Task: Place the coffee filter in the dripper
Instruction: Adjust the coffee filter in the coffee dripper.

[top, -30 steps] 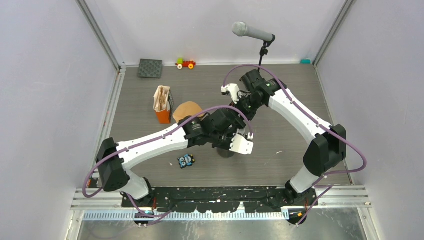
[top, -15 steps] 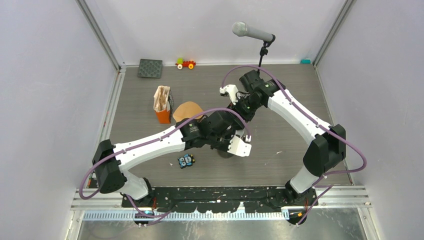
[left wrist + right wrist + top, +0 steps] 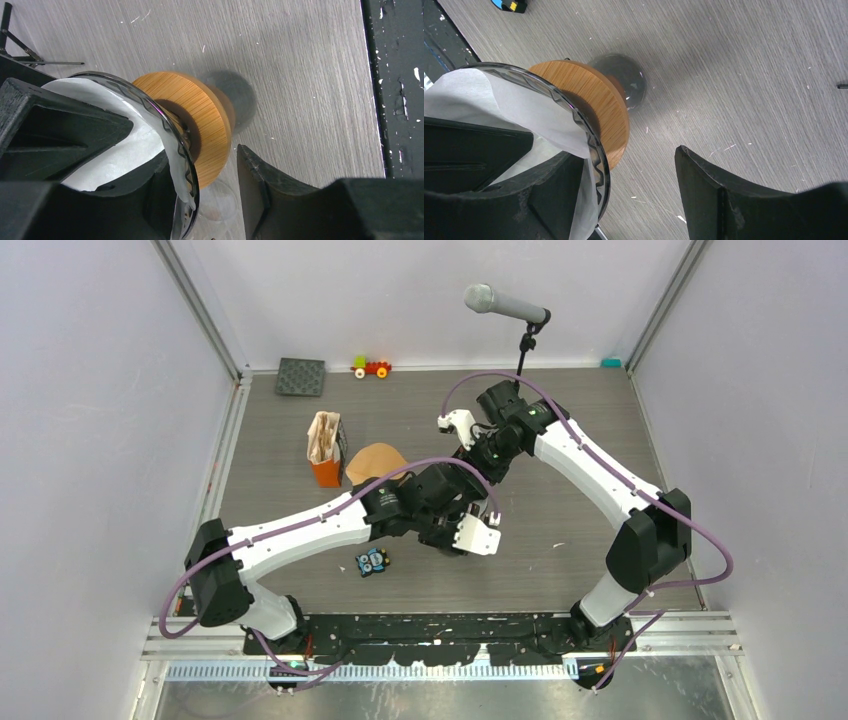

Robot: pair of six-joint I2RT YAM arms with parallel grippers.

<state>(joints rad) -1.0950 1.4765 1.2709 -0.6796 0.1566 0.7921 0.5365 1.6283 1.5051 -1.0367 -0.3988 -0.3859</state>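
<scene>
The glass dripper (image 3: 200, 110) with a bamboo collar stands on the table, and the white paper coffee filter (image 3: 125, 145) sits inside its bowl. My left gripper (image 3: 202, 152) is open and straddles the dripper's rim, one finger inside on the filter and the other outside, clear of the collar. The right wrist view shows the same dripper (image 3: 594, 100) and filter (image 3: 524, 105). My right gripper (image 3: 624, 155) is open and also straddles the rim, with a wide gap to its outer finger. In the top view both grippers (image 3: 465, 535) (image 3: 470, 452) meet at mid-table and hide the dripper.
An orange holder of spare filters (image 3: 325, 452) and a brown round piece (image 3: 375, 460) stand to the left of the arms. A small blue-black object (image 3: 372, 561) lies near the front. A dark mat (image 3: 301, 376), a toy car (image 3: 371, 367) and a microphone stand (image 3: 520, 350) are at the back.
My left arm has shifted slightly to the left and now covers more of the dripper. The right gripper has edged slightly to the left as well.
</scene>
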